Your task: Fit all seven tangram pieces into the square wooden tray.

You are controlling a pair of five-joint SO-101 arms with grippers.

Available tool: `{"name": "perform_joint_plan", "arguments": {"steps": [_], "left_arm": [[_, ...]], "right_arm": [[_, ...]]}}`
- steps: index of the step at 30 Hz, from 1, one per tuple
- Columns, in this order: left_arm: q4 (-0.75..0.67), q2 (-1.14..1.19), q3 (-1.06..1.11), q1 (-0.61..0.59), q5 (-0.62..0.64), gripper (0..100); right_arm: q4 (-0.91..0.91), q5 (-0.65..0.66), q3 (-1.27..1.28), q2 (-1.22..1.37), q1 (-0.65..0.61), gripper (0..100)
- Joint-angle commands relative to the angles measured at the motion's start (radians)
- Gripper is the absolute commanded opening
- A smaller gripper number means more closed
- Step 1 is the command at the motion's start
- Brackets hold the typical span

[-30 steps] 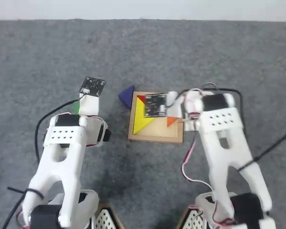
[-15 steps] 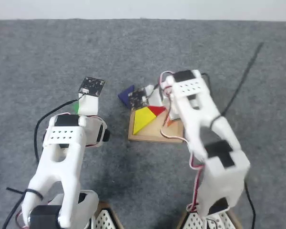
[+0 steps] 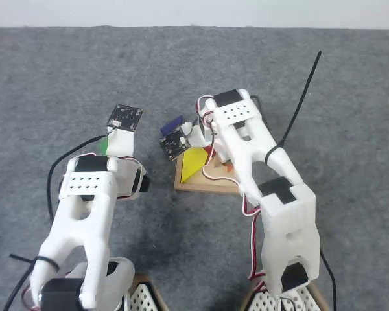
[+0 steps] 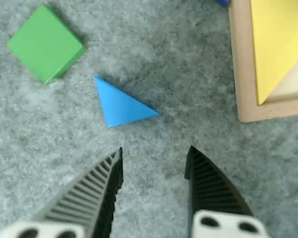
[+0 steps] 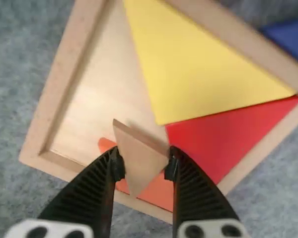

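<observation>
Tan in colour, a small triangle (image 5: 139,157) is clamped between the black fingers of the right gripper (image 5: 140,166), whose jaws are narrowed onto its two sides. It is held over the square wooden tray (image 5: 64,94), above an orange piece (image 5: 154,191) that lies along the rim nearest the gripper; whether the two touch cannot be told. Beyond the orange piece a red triangle (image 5: 223,144) is seated in the tray, and a large yellow triangle (image 5: 198,69) is laid edge to edge with it. Bare tray floor is seen beside the yellow triangle. Past the far rim a dark blue piece (image 5: 293,34) is found on the grey carpet (image 5: 20,39).

The left gripper (image 4: 154,166) is held about half open above the carpet, with nothing between its fingers. Just ahead of the fingertips a light blue triangle (image 4: 121,106) is laid flat on the carpet. Farther off a green square (image 4: 45,42) is set, apart from it. A corner of the tray is seen to one side of the light blue triangle, not touching it.

In the high view the right arm is stretched across the tray, while the left arm is placed to the tray's left, over open carpet.
</observation>
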Motion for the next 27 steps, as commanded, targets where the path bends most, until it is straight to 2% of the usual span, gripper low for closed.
{"name": "perform_joint_plan", "arguments": {"steps": [1,5,14,21,27], "left_arm": [[-0.023,-0.037,-0.007,0.000,0.002,20],[-0.021,-0.037,-0.005,0.002,0.002,20],[-0.021,-0.037,-0.005,0.002,0.002,20],[-0.021,-0.037,-0.005,0.002,0.002,20],[-0.018,-0.037,-0.005,0.002,0.002,20]], "right_arm": [[0.022,0.009,-0.055,-0.012,-0.027,9.0],[0.012,-0.021,-0.060,-0.012,-0.028,13.1],[0.035,-0.018,-0.091,-0.012,-0.038,13.6],[0.134,0.061,-0.106,-0.012,-0.053,13.6],[0.143,0.104,-0.106,-0.004,-0.053,13.7]]}}
